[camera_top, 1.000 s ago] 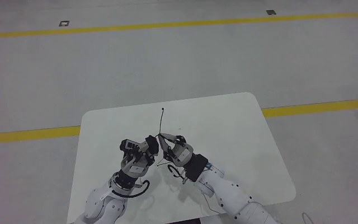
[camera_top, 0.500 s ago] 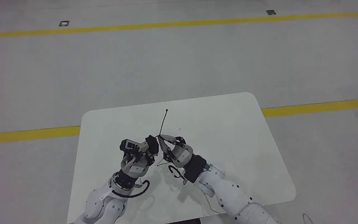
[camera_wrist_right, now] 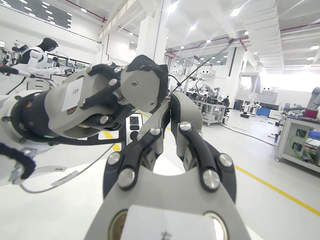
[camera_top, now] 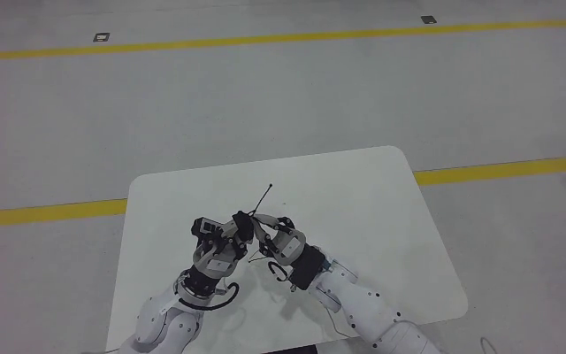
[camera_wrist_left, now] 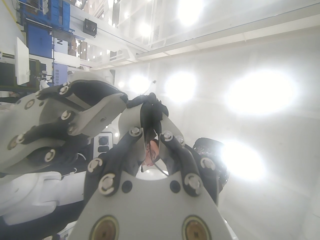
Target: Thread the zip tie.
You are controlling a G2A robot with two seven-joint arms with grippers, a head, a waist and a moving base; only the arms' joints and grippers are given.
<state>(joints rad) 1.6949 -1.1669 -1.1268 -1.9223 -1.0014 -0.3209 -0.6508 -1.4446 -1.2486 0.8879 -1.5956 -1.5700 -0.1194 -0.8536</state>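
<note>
— Seen from the top, where is the zip tie?
— The zip tie (camera_top: 262,199) sticks out slanted over the table (camera_top: 371,203). It starts where the left gripper (camera_top: 235,223) and the right gripper (camera_top: 263,227) meet.
— And the left wrist view?
— The left gripper (camera_wrist_left: 150,106) has its fingers pressed together on the zip tie. The right gripper (camera_wrist_left: 117,103) touches it from the side.
— The right wrist view?
— The right gripper (camera_wrist_right: 170,103) is clenched on the zip tie (camera_wrist_right: 200,63), which runs up and away from it. A white label (camera_wrist_right: 72,91) with one printed character sits on the left gripper (camera_wrist_right: 160,76), and a second label (camera_wrist_right: 170,222) on the right wrist.
</note>
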